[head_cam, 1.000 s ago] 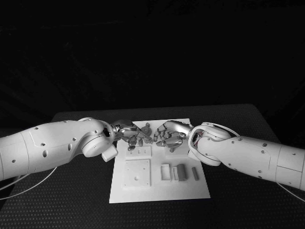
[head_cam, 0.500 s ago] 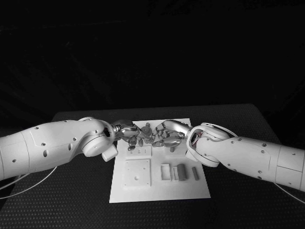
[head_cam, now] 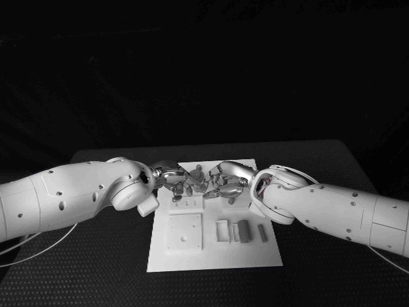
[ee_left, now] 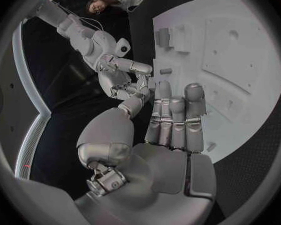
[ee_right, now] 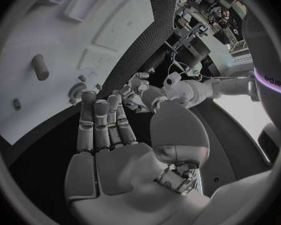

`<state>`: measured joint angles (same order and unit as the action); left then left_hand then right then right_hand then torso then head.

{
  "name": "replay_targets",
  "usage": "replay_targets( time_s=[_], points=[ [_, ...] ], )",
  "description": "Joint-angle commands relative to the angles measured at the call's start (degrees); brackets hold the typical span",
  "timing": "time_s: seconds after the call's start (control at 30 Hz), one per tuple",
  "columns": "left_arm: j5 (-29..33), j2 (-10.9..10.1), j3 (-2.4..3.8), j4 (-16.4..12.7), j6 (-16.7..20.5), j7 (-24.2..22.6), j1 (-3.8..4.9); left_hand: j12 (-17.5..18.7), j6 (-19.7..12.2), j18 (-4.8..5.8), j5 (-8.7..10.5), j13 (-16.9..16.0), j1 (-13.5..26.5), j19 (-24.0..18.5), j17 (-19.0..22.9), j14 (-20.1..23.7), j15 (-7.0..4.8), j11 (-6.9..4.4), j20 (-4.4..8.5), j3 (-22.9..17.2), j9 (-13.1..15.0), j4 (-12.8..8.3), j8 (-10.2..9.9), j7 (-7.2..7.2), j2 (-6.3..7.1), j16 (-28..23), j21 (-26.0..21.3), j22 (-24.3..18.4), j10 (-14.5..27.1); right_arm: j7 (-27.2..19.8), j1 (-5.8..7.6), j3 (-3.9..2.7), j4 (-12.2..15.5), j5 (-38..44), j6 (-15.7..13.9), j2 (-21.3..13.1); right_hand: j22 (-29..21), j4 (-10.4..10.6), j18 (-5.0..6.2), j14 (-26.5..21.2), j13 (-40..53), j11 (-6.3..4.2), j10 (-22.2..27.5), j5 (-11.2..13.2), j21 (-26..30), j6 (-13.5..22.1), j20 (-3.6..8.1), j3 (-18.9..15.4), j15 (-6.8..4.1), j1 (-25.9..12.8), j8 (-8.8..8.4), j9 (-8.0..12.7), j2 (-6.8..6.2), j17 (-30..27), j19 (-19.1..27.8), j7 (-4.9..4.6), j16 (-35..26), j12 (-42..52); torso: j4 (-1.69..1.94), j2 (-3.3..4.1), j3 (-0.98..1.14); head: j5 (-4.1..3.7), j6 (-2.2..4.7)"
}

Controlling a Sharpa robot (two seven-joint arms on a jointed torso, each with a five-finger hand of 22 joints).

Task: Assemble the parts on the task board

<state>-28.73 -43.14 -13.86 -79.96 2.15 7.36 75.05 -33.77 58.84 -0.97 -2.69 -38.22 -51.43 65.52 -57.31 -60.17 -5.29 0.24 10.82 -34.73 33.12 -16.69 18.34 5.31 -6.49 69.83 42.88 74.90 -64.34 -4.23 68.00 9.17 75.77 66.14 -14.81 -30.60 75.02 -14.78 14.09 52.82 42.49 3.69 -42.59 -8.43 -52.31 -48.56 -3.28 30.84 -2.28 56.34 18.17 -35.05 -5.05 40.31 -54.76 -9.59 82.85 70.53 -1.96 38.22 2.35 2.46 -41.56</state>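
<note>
In the head view, a white rectangular task board (head_cam: 214,240) is seen lying on the black textured desk (head_cam: 324,268), in the lower middle of the frame. The silver left hand (head_cam: 174,181) and the silver right hand (head_cam: 225,181) are brought close together over the far part of the board, fingertips near each other. Whether anything is pinched between them cannot be told from here. Small grey block-shaped parts (head_cam: 241,231) are seen lying on the board's near right area, beside a raised white square plate (head_cam: 185,231).

In the left wrist view, the left hand (ee_left: 172,120) is shown with its fingers straight and side by side, extended over the board (ee_left: 240,60), nothing seen in its grasp. The right hand (ee_left: 125,82) is seen beyond it, just beside the fingertips.

In the right wrist view, the right hand (ee_right: 103,122) is shown with fingers extended together and nothing held. A small grey cylindrical part (ee_right: 40,67) lies on the board (ee_right: 28,105). The left hand (ee_right: 137,92) appears just beside the fingertips.
</note>
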Motion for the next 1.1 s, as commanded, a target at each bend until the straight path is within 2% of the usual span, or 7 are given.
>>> replay_targets(
  time_s=[0.03, 0.37, 0.5, 0.67, 0.83, 0.93, 1.1],
  points=[
    [0.69, 0.19, 0.05, -0.22, -0.30, -0.39, 0.03, 0.20, 0.71, -4.71, -0.17, -0.09, -0.56, 0.13, 0.09, 0.15, -0.66, -0.22, 0.42, -0.36, 1.26, 0.13, 0.29, 0.35, -0.17, 0.06, 0.25, 1.10, -0.80, -0.06, -0.06, -0.01, 0.23, 0.28, -0.76, 0.32, 0.54, -0.09, 0.91, 0.01, 0.04, -0.28, -0.05, -0.03, 0.27, -0.77, 0.20, -0.22, -0.18, 0.35, 0.41, -0.23, 0.90, 0.10, -0.11, 0.38, 0.02, 0.24, 0.00, 0.01, 0.01, -0.02, 0.01],
    [0.82, 0.10, 0.06, -0.19, -0.78, -0.42, 0.03, 0.20, 0.71, -4.70, -0.17, -0.09, -0.54, 0.12, 0.10, 0.16, -0.66, -0.22, 0.43, -0.37, 1.28, 0.13, 0.29, 0.35, -0.15, 0.06, 0.25, 1.10, -0.82, 0.59, -0.07, -0.01, -0.06, 1.98, -2.69, 0.56, 0.82, -1.26, 0.91, 2.31, -0.04, -1.56, -2.65, -0.12, -0.67, -3.60, 1.08, 1.12, -1.42, 3.05, 1.86, -0.88, 4.46, 0.27, -2.10, 1.66, 0.62, 0.85, -0.01, 0.00, -0.01, -0.10, 0.01],
    [0.85, 0.15, 0.06, -0.17, -1.11, -0.45, 0.03, 0.21, 0.70, -4.69, -0.17, -0.09, -0.53, 0.12, 0.11, 0.16, -0.66, -0.22, 0.43, -0.38, 1.29, 0.14, 0.29, 0.35, -0.14, 0.06, 0.25, 1.10, -0.83, 0.67, -0.08, -0.01, -0.09, 2.17, -3.12, 0.69, 0.95, -0.68, 0.91, 3.89, -0.05, -2.27, -4.36, -0.13, -1.37, -5.15, 1.57, 3.54, -2.10, 4.06, 2.48, -1.08, 4.90, 0.55, -3.41, 2.37, 1.00, 0.95, -0.01, 0.00, 0.01, -0.17, -0.02],
    [1.07, 0.26, 0.06, -0.21, -1.46, -0.50, 0.03, 0.22, 0.70, -4.67, -0.17, -0.09, -0.50, 0.10, 0.11, 0.16, -0.66, -0.22, 0.43, -0.39, 1.31, 0.15, 0.29, 0.35, -0.13, 0.06, 0.25, 1.10, -0.83, 0.68, -0.17, -0.01, -0.20, 2.18, -3.70, 0.89, 1.01, -1.14, 0.91, 5.36, 0.16, -2.97, -6.10, -0.08, -2.21, -6.54, 2.21, 4.47, -2.75, 3.97, 3.26, -1.50, 5.50, 1.13, -4.64, 3.03, 1.41, 0.98, -0.02, 0.00, 0.01, -0.24, -0.02],
    [1.08, 0.28, 0.06, -0.20, -1.84, -0.28, 0.03, 0.26, 0.65, -4.64, -0.16, -0.08, -0.42, 0.07, 0.13, 0.18, -0.65, -0.21, 0.43, -0.38, 1.32, 0.16, 0.25, 0.37, -0.04, 0.04, 0.23, 1.09, -0.81, 0.56, -0.19, -0.02, -0.24, 2.17, -4.20, 0.89, 1.01, -1.31, 0.91, 5.84, 0.28, -3.19, -6.70, -0.08, -2.48, -6.97, 2.46, 4.68, -2.97, 3.88, 3.51, -1.64, 5.67, 1.38, -5.06, 3.24, 1.51, 0.95, -0.01, 0.00, 0.01, -0.27, -0.04],
    [1.09, 0.28, 0.06, -0.23, -1.77, -0.10, 0.03, 0.42, 0.35, -4.58, -0.16, -0.02, -0.23, -0.02, 0.19, 0.27, -0.61, -0.15, 0.43, -0.34, 1.30, 0.17, 0.05, 0.49, 0.49, -0.01, 0.20, 1.08, -0.72, 0.55, -0.20, -0.02, -0.24, 2.14, -4.23, 0.90, 1.00, -1.35, 0.91, 5.95, 0.31, -3.25, -6.84, -0.08, -2.54, -7.05, 2.53, 4.74, -3.02, 3.85, 3.55, -1.66, 5.73, 1.44, -5.16, 3.28, 1.52, 0.93, -0.02, 0.02, 0.01, -0.29, -0.07],
    [1.22, 0.28, 0.05, -0.22, -1.52, 0.34, 0.04, 0.79, -0.17, -4.48, -0.11, 0.11, 0.52, -0.07, 0.28, 0.38, -0.45, 0.04, 0.41, 0.22, 1.24, 0.33, -0.31, 0.75, 2.36, -0.07, 0.18, 1.04, -0.41, 0.42, -0.20, -0.02, -0.19, 1.99, -4.04, 0.89, 1.00, -1.39, 0.91, 6.08, 0.35, -3.30, -7.00, -0.08, -2.60, -7.14, 2.60, 4.79, -3.08, 3.76, 3.60, -1.69, 5.79, 1.51, -5.27, 3.33, 1.52, 0.89, -0.01, 0.00, 0.01, -0.28, -0.06]
  ],
)
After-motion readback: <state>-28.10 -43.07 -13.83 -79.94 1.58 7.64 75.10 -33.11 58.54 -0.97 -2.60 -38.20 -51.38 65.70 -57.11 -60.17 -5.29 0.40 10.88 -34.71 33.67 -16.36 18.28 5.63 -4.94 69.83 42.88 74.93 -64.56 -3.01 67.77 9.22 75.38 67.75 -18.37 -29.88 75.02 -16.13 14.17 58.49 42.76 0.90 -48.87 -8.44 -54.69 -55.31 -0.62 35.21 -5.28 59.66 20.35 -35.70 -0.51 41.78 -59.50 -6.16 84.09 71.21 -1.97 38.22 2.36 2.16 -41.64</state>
